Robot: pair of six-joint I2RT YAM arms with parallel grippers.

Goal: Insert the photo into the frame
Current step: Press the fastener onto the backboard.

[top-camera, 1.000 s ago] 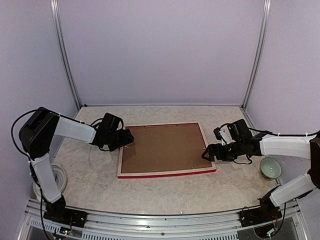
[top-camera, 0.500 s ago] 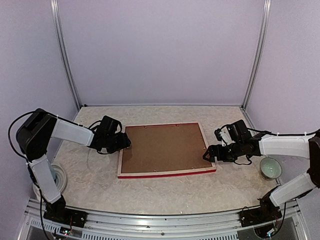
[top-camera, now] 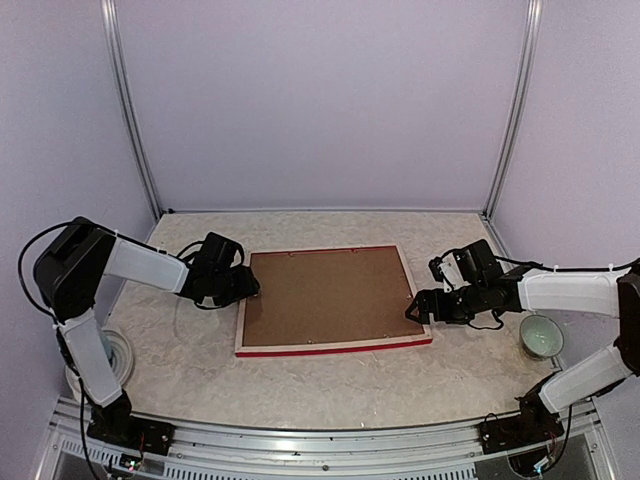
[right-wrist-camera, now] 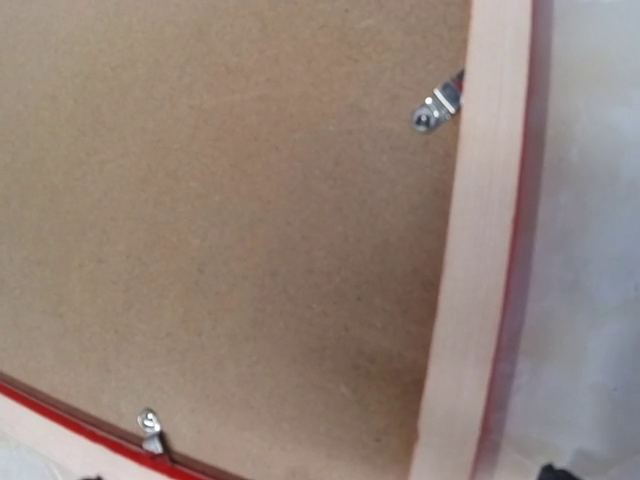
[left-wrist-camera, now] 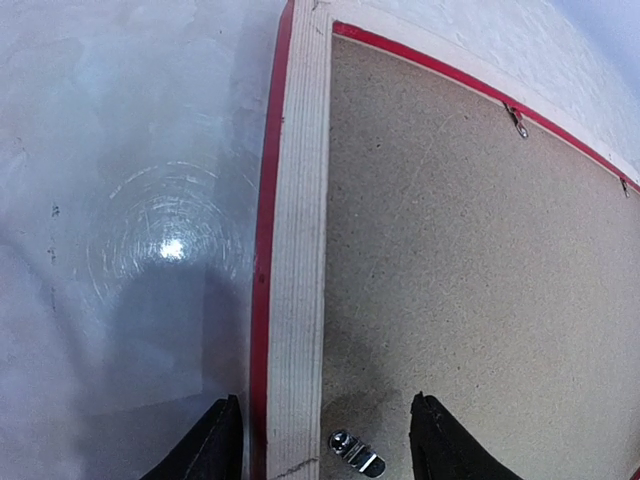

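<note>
The frame (top-camera: 335, 347) lies face down on the table, pale wood back up and red outer edge showing, with the brown backing board (top-camera: 325, 295) set in it. The photo is hidden. My left gripper (top-camera: 254, 286) is at the frame's left side, open. In the left wrist view it (left-wrist-camera: 325, 445) straddles the wooden bar (left-wrist-camera: 300, 200) and a metal clip (left-wrist-camera: 355, 452). My right gripper (top-camera: 413, 308) is low at the frame's right side, open, over the right bar (right-wrist-camera: 480, 250). Only a dark sliver of each fingertip shows at the bottom of its wrist view.
A pale green bowl (top-camera: 541, 335) stands at the right, close by the right arm. A coiled white cable (top-camera: 120, 355) lies by the left arm's base. More small metal clips (right-wrist-camera: 437, 108) sit along the backing board's edges.
My left gripper has drawn back a little to the left at the frame's edge and its jaws have narrowed. The right arm and the frame have not moved.
</note>
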